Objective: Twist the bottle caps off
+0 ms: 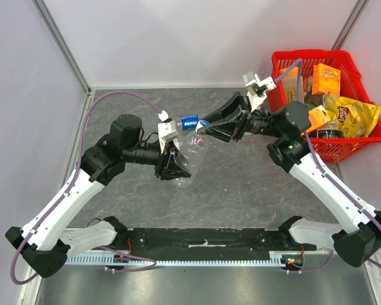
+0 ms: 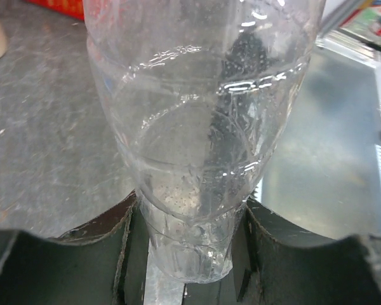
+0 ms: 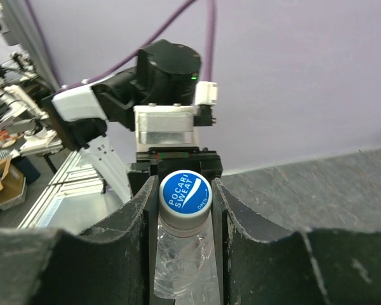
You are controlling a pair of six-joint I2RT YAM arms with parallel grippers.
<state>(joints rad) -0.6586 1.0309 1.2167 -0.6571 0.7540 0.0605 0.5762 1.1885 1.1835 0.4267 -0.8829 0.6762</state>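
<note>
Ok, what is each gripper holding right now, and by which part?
One clear bottle between both: left gripper clamps its lower body, right gripper closes on the blue cap.

In the right wrist view, at the centre of the frame, the blue cap [image 3: 185, 192] carries white lettering: "POCARI SWEAT" in two slanted lines, with a smaller "OPEN" curving along its lower right rim. In the top external view, just above the middle of the frame, the blue can behind the clear bottle [image 1: 192, 152] reads "PEPSI" in white. At the upper right, inside the red basket [image 1: 308, 56], the yellow chip bag [image 1: 355, 117] shows the round red Lay's emblem, its letters barely legible. The orange boxes [image 1: 326, 79] beside it bear print too small to read.
</note>
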